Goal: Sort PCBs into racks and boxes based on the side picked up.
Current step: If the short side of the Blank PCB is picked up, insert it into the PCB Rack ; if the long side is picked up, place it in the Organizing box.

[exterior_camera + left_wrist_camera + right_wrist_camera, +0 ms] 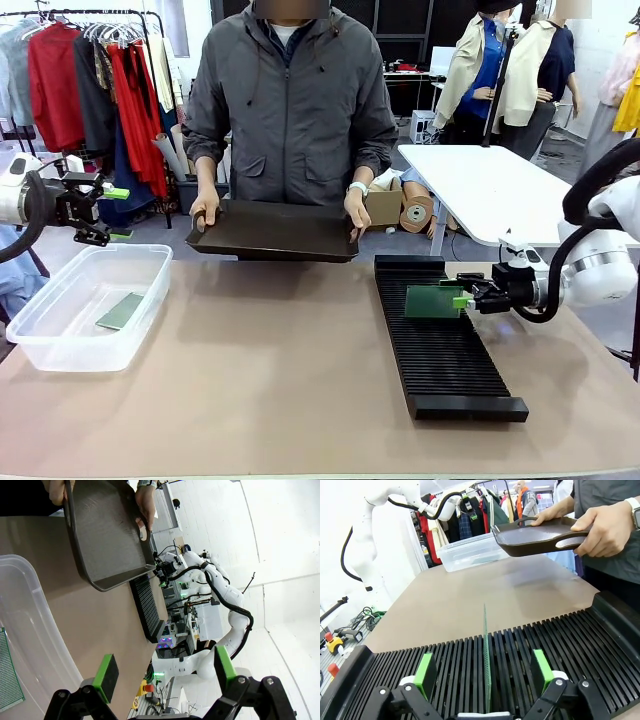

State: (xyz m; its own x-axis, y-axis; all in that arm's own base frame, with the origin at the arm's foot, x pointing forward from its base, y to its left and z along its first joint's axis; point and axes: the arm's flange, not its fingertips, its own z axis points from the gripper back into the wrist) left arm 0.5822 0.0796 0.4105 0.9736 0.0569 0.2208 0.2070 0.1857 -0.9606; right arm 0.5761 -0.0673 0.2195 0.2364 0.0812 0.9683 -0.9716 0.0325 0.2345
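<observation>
Already two boards are sitting where they belong, as far as the pictures show: one PCB [121,311] is lying flat on the floor of the clear box [60,352], and a second PCB [485,665] is standing on edge in a slot of the black rack [560,645]. The right gripper [486,674] is hovering low over the rack with its fingers spread wide, and that upright board is rising in the gap between the two green pads, touching neither, so it appears to be released. The left gripper [167,671] is hanging above the near side of the box, its fingers likewise wide apart and gripping nothing; the boxed board is lying below and to one side of them. Across the table [280,380], the person is holding a shallow black tray [275,232] in both hands, and no boards are showing on it, so the sorting is probably close to finished.
</observation>
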